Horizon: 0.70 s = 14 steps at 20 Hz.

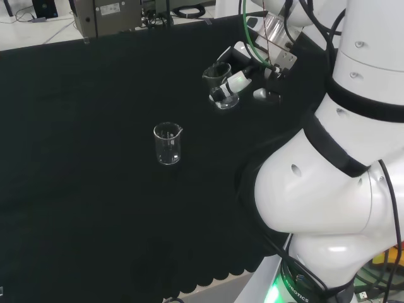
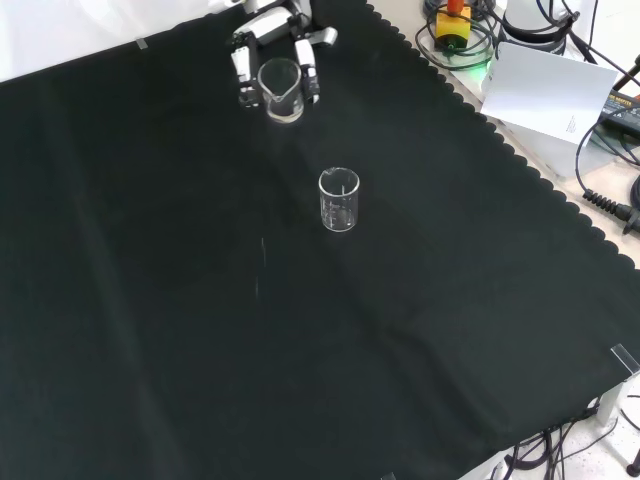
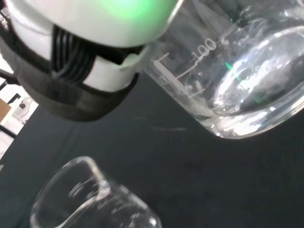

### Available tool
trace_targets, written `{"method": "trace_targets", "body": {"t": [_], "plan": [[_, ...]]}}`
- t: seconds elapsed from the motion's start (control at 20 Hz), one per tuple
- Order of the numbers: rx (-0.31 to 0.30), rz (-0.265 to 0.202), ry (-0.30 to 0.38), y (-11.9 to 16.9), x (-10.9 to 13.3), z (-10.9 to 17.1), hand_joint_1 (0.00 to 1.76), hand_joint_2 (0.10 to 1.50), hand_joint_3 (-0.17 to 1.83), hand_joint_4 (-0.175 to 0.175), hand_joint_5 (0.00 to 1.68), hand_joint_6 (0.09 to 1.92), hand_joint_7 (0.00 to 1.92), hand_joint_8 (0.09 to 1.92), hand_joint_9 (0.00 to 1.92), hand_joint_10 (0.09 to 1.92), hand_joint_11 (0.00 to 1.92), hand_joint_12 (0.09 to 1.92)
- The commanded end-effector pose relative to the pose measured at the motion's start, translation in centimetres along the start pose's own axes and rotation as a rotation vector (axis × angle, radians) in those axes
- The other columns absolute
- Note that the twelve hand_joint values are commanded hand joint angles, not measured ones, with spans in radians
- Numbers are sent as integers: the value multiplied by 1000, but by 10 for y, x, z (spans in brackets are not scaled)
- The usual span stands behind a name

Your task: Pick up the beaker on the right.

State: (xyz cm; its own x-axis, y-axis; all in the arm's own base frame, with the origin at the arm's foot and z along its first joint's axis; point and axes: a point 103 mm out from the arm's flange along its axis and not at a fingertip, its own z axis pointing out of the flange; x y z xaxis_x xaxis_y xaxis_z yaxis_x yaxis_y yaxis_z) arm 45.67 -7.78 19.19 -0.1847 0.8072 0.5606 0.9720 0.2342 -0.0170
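- Hand point(image 1: 243, 66): near middle and toward top in head view, at top edge in front view point(image 2: 275, 40); fingers curled round held beaker point(image 1: 219, 85), one to each side of glass in front view.
- Held beaker: clear glass, printed scale on wall; sits between fingers point(image 2: 243, 65), seen in front view at point(image 2: 281, 90); looks a little tilted in head view.
- Contact with cloth: none, base of held beaker hangs above it, though cannot tell from head or front view how far; wrist view shows base point(image 3: 247, 90) clear of dark cloth beneath.
- Second beaker point(image 1: 168, 143): clear glass, upright, spout at rim, standing free on black cloth point(image 1: 76, 177); left of and nearer than hand in head view, below and right of hand in front view point(image 2: 339, 200); apart from held beaker, untouched by fingers.
- Wrist view: rim and spout of second beaker point(image 3: 90, 199) below held one, with bare cloth between; white and black finger point(image 3: 80, 71) beside wall of held glass.
- Contents: both vessels appear empty; glass too clear to confirm.
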Motion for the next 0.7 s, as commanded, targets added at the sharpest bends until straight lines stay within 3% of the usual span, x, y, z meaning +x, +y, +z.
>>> {"method": "trace_targets", "body": {"t": [0.05,0.3,0.5,0.7], "plan": [[72,-15,-29,-27,28,4,1328,653,546,-175,1517,109,1589,87,1831,87,1516,534],[98,-22,-66,-36,41,4,1328,651,549,-175,1516,113,1589,87,1831,87,1516,535],[133,-53,-94,-38,52,6,1328,650,551,-175,1514,116,1589,87,1831,87,1513,535],[169,-45,-127,-36,54,9,1328,650,552,-175,1513,119,1589,87,1832,87,1512,536]]}}
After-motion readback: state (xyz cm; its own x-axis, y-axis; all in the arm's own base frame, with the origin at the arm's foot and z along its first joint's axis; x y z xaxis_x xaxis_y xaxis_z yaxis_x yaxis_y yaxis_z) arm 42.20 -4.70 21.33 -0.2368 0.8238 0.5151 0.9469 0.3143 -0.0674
